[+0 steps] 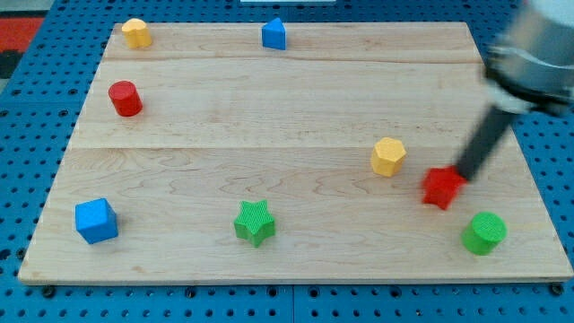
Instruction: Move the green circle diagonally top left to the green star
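Observation:
The green circle [484, 232] sits near the board's bottom right corner. The green star [255, 222] lies at the bottom middle, far to the circle's left. My tip [464, 175] is at the right side of the board, touching or just beside the upper right edge of a red star [441, 187]. The tip is above and slightly left of the green circle, apart from it.
A yellow hexagon [387, 156] lies left of the red star. A blue cube [96, 221] is at the bottom left, a red cylinder [125, 98] at the left, a yellow block [135, 32] at the top left, a blue block [273, 34] at the top middle. The wooden board [296, 90] lies on a blue pegboard.

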Motion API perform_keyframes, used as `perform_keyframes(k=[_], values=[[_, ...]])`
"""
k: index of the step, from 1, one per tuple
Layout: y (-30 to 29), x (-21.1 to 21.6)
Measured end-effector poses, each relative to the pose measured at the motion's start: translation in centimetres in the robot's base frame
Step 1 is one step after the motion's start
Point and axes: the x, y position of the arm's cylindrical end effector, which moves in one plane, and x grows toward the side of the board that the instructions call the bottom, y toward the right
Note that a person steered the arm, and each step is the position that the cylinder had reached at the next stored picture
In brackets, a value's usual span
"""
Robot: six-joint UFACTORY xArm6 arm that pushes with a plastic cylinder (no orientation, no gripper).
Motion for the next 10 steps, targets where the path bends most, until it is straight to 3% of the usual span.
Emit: perform_keyframes(k=[1, 2, 3, 4, 5, 6, 7, 10], values=[[-9.4, -4.1], [2.8, -3.6], [13.3, 3.3], [14.1, 10.7], [7.0, 10.9], [-5.7, 6.5], [-13.7, 2.1], [-30.1, -2.9]])
